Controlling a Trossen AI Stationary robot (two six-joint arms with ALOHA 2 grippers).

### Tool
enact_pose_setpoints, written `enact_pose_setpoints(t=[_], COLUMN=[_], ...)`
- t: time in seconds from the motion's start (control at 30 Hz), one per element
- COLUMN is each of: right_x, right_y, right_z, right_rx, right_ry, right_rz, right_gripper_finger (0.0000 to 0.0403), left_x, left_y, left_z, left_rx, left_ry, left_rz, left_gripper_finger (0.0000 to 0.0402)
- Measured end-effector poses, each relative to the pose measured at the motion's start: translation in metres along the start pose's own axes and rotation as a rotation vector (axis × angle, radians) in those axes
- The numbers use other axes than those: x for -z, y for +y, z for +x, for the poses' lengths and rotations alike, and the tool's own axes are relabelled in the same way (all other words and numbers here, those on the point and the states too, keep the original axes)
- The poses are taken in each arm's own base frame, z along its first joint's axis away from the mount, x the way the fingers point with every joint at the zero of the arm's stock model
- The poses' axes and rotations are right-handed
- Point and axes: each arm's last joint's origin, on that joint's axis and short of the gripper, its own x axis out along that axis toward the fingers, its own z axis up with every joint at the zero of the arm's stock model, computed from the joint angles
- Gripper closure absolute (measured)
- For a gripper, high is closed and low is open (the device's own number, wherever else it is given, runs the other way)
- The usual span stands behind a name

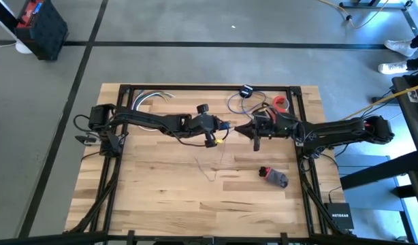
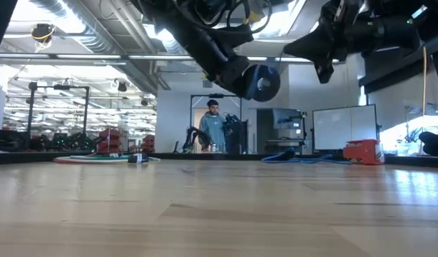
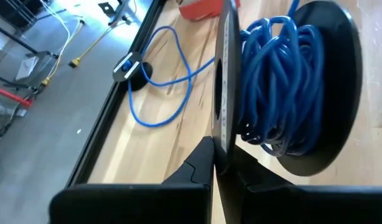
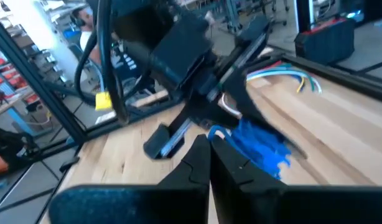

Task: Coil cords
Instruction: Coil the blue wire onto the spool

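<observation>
**Spool Between Two End Effectors, Above Mid-Desk**

While we are holding the black spool (image 3: 284, 87) by its flange edge in the pressed-together left end effector (image 3: 217, 155), its blue cord (image 3: 272, 81) is sitting wound, axle lying roughly level toward the right end effector (image 4: 209, 146), which is nearer the cord, fingers pressed together, whether pinching a strand we cannot tell.

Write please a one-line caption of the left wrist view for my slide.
Left gripper, fingers shut on the rim of a black spool wound with blue cord.
</observation>
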Motion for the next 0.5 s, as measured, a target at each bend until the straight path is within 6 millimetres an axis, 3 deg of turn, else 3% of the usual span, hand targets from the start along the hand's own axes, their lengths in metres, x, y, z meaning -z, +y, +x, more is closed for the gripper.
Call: enact_pose_setpoints(t=[0.5], right_x=[0.007], right_y=[-0.004], right_z=[0.024], right_rx=[-0.051], right_ry=[-0.081], right_rz=[0.018], right_gripper_finger=[0.0398], left_x=[-0.003], left_y=[-0.001], left_z=[-0.001], left_rx=[0.0], left_ry=[-0.024], left_rz=[-0.014], left_gripper_finger=[0.04])
